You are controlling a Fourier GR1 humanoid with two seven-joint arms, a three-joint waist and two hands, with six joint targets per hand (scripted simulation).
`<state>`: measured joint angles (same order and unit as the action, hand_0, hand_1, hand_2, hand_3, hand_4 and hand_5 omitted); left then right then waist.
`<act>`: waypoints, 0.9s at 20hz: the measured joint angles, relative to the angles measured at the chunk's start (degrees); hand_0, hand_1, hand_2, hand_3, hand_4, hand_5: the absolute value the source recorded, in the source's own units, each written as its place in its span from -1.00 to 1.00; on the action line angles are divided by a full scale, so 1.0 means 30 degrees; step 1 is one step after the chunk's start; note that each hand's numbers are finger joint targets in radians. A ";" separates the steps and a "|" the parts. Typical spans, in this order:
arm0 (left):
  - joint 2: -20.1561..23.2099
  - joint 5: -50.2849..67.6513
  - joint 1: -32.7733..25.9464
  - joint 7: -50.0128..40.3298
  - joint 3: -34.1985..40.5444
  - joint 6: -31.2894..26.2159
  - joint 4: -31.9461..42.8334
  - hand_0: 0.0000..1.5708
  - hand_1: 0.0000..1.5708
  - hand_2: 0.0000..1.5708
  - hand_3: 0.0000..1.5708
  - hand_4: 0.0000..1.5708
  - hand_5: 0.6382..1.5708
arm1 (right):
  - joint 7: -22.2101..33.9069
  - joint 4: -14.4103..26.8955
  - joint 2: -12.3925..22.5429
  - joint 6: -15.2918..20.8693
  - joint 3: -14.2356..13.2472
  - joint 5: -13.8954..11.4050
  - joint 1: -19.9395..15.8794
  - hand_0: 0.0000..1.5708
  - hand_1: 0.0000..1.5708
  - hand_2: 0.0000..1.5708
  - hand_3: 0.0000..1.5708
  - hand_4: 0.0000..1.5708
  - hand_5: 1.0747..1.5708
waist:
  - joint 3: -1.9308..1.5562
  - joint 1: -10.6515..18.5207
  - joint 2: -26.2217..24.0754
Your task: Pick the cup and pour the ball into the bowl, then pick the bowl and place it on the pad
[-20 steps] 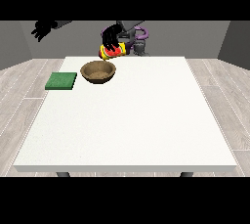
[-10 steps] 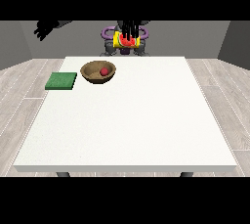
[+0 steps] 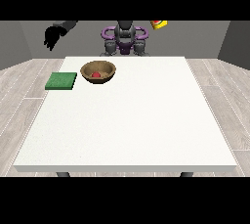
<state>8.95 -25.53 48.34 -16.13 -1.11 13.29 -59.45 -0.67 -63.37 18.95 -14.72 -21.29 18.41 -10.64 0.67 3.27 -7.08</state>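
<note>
A brown wooden bowl (image 3: 98,71) stands at the table's far left part, with a red ball (image 3: 96,75) inside it. Just left of the bowl a green pad (image 3: 61,80) lies flat. A yellow and red cup (image 3: 158,23) shows in the air at the picture's top edge, right of the robot's head, and no hand shows around it. The hand at the view's left (image 3: 52,36) hangs raised above and behind the table's far left corner, fingers relaxed and holding nothing. No hand shows at the view's right.
The robot's torso (image 3: 125,39) stands behind the far edge of the white table (image 3: 127,120). Nothing but the bowl and the pad lies on the table.
The ball went from the cup into the bowl. The cup moved from above the bowl up and to the right, to the top edge. The hand that held it is out of sight.
</note>
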 measured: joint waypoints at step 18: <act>0.5972 1.1135 -0.1993 0.2602 0.7723 -0.9644 -0.1579 -1.00 -1.00 -1.00 -1.00 0.28 0.92 | -0.4710 0.3527 -0.3158 0.1689 0.0840 -0.1261 -0.0621 -1.00 -1.00 -1.00 -1.00 -0.27 0.95 | -0.0230 0.1174 0.3275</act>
<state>26.87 7.87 42.36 -8.32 22.06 -15.65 -64.19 -14.79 -52.79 9.48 -9.66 -18.77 14.62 -12.50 -0.02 6.79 2.74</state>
